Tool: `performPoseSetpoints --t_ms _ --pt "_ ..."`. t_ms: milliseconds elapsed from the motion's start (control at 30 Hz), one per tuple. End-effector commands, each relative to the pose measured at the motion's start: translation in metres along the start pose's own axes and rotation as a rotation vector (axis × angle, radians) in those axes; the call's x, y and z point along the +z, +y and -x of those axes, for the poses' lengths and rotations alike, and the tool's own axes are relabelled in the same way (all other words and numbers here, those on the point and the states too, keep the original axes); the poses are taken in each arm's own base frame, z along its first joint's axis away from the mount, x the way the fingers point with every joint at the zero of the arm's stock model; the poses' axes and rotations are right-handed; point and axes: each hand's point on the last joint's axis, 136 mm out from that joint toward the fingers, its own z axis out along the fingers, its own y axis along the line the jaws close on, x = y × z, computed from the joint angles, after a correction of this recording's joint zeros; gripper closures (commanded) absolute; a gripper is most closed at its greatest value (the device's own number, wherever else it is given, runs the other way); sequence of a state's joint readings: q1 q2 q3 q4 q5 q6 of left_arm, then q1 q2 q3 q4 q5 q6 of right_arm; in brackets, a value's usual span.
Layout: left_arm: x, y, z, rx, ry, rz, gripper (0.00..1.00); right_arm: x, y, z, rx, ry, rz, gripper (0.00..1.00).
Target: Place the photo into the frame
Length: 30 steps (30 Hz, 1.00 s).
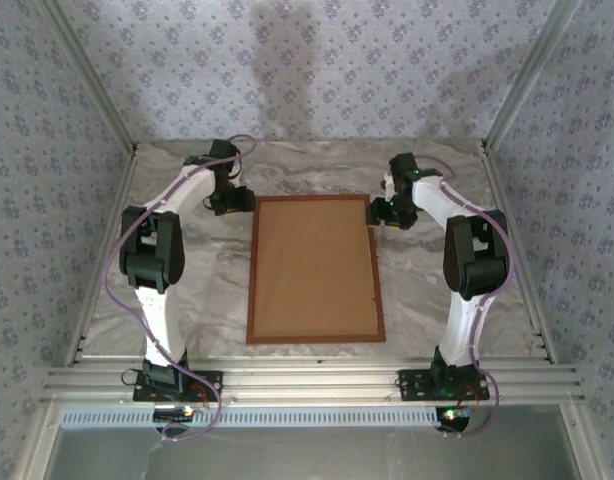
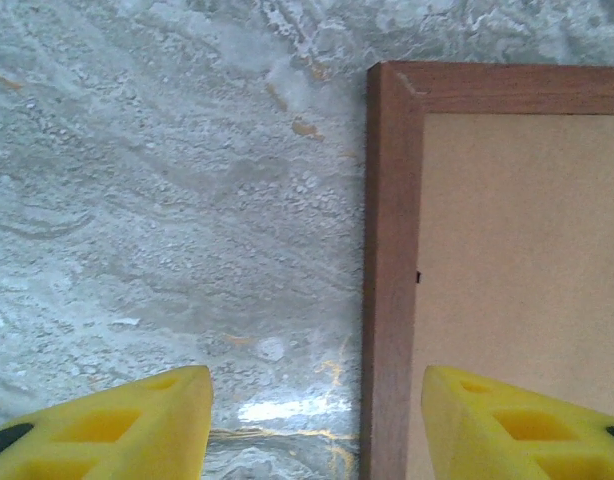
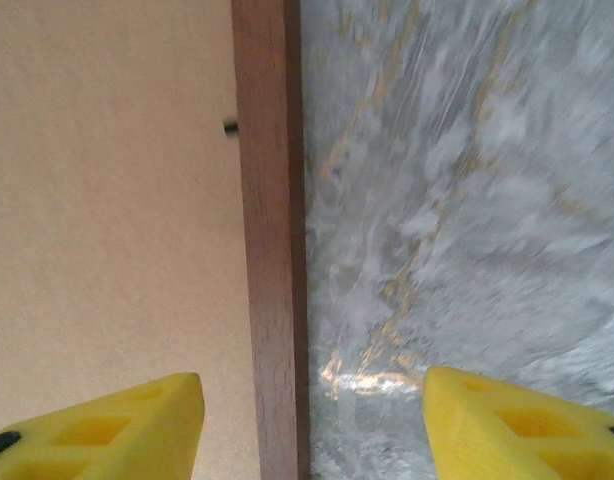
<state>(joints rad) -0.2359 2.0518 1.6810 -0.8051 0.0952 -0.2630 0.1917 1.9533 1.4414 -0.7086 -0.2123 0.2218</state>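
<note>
frame [image 2: 389,250]: reddish-brown wood, smooth | backing board [image 2: 527,240]: matt brown fibreboard | table [image 2: 157,200]: marbled, glossy sheen

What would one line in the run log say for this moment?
frame flat on table, backing board up | left claw open over left rail | right claw open over right rail | nothing held

The light is soft and even, slightly hazy in the top view, with a faint shadow on the far wall [image 1: 277,45]. Both wrist views catch white glare on the marble table [image 2: 137,200] at their near edge; the right one is streaked with blur
</note>
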Motion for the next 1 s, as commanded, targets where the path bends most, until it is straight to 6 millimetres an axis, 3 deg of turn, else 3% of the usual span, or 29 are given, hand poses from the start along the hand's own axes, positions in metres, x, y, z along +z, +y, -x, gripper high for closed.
performPoseSetpoints --t_ms 0,233,433,600,967 --pt "-0.003 0.014 -0.005 0.027 0.040 0.038 0.44 -0.001 0.014 -0.006 0.028 -0.023 0.049 0.42" --pt "0.016 0.008 -0.014 0.043 0.095 -0.011 0.45 0.023 0.008 -0.033 0.026 0.063 0.008 0.50" --pt "0.030 -0.008 -0.010 0.061 0.113 -0.061 0.44 0.031 0.001 -0.037 0.022 0.054 -0.054 0.60" --pt "0.043 -0.013 -0.008 0.073 0.130 -0.049 0.43 0.037 0.005 -0.039 0.019 0.060 -0.053 0.76" --pt "0.052 -0.010 -0.005 0.063 0.126 -0.020 0.43 0.039 0.010 -0.039 0.006 0.054 -0.054 0.82"
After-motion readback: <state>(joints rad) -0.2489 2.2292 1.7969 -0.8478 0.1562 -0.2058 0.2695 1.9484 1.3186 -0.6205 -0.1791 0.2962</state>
